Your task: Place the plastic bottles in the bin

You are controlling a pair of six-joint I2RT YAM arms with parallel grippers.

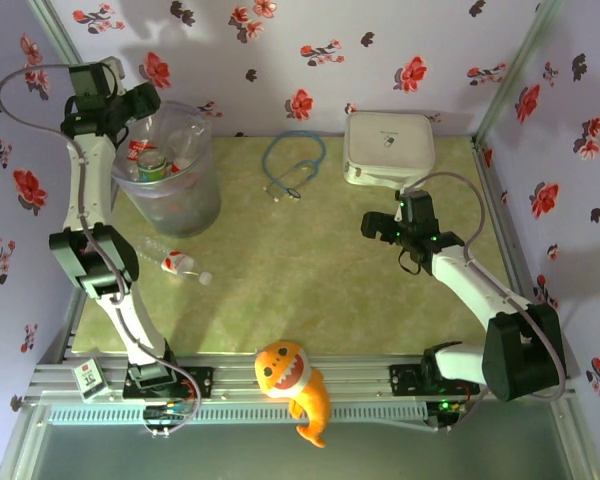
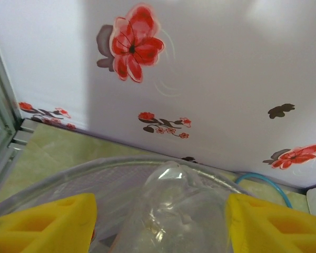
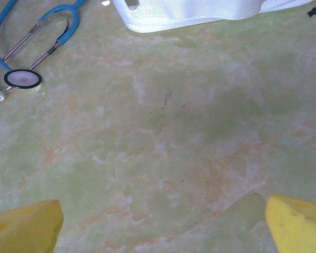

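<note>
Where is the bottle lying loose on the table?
Top view: the plastic bottle lies on the table, left side, just in front of the bin.

White arms (image 1: pixel 465 285), black joints (image 1: pixel 85 262), grey cables (image 1: pixel 450 177)

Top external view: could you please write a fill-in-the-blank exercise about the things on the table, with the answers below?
1. The stethoscope has ___ tubing.
2. The bin stands in the far ___ corner of the table.
3. The white case stands in the far ___ corner.
4. The toy fish at the near edge is mostly ___.
Answers: blue, left, right, orange.
</note>
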